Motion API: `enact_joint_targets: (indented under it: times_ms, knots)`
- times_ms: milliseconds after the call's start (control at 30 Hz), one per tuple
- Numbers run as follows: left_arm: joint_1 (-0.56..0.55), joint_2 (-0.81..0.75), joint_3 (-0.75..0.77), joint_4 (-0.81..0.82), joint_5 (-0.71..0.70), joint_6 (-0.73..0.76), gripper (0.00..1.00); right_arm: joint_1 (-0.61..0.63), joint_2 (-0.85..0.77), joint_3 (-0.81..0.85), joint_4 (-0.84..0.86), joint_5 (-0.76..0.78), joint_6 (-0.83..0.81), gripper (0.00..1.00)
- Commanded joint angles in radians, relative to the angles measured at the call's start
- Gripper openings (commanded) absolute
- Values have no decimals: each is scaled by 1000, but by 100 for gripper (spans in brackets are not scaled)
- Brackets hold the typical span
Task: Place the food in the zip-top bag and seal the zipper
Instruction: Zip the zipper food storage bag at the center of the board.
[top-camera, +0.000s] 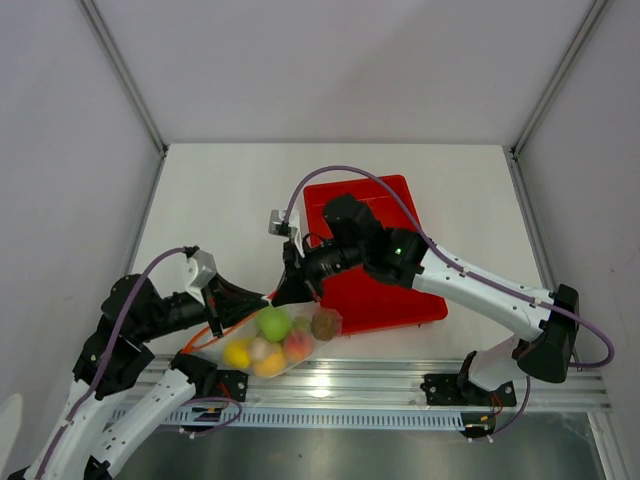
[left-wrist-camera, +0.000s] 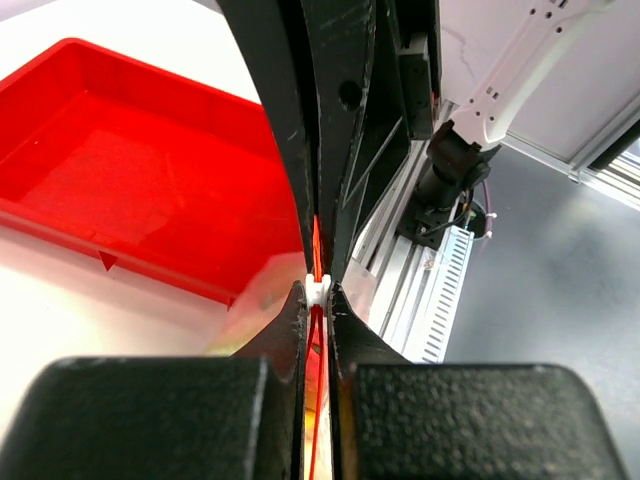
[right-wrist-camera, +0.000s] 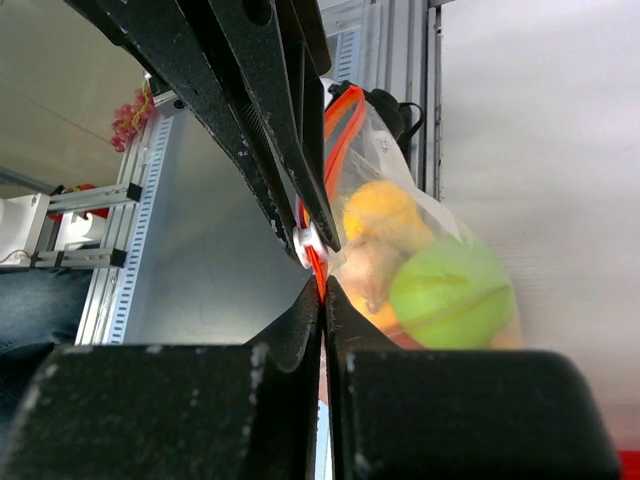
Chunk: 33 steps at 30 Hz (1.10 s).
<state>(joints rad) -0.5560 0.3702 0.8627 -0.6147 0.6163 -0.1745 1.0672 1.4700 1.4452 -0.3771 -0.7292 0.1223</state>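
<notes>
At the near edge of the table (top-camera: 220, 200), just past the metal rail (top-camera: 400, 375), lies the clear bag (top-camera: 215, 345) with the fruit inside: a yellow piece (top-camera: 238, 352), an orange (top-camera: 270, 363), a beige piece (top-camera: 260, 347), a peach (top-camera: 298, 346), a green apple (top-camera: 273, 323) and a brown piece (top-camera: 325, 323). The bag's mouth is at its 12 o'clock edge, where the orange-red zipper (right-wrist-camera: 338, 120) runs.

The left gripper (left-wrist-camera: 317, 305) reaches in from 9 o'clock, its jaws pressed together on the strip. The right gripper (right-wrist-camera: 322, 295) comes from 2 o'clock and is likewise clamped on it. The two tips meet nose to nose, with a small white slider (left-wrist-camera: 317, 290) between them, so the fruit sits at 6 o'clock of the pinch.

At 2 o'clock of the bag is a red tray (top-camera: 400, 300) (the right arm crosses above it). The table is plain white, enclosed by pale grey panels.
</notes>
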Motion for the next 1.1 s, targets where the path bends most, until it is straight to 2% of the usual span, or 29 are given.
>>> enact_joint_targets:
  times_ms: [0, 433, 600, 733, 900, 1067]
  knots:
    - [-2, -19, -4, -71, -6, 17, 1, -23, -60, 3, 122, 5, 39, 0]
    - [-4, -40, 48, -149, -41, 10, 1, -58, -71, -3, 121, -10, 45, 0]
    - [-2, -56, 50, -149, -38, 0, 1, -50, -97, -45, 184, -93, 13, 0]
    - [-2, -45, 55, -145, -26, -16, 1, -32, -73, -39, 161, -196, -32, 0]
    - [-2, -42, 59, -138, -15, -26, 1, 4, -45, -31, 129, -199, -87, 0]
    - [-2, -42, 70, -131, 0, -37, 1, 8, -11, -26, 147, -205, -73, 20]
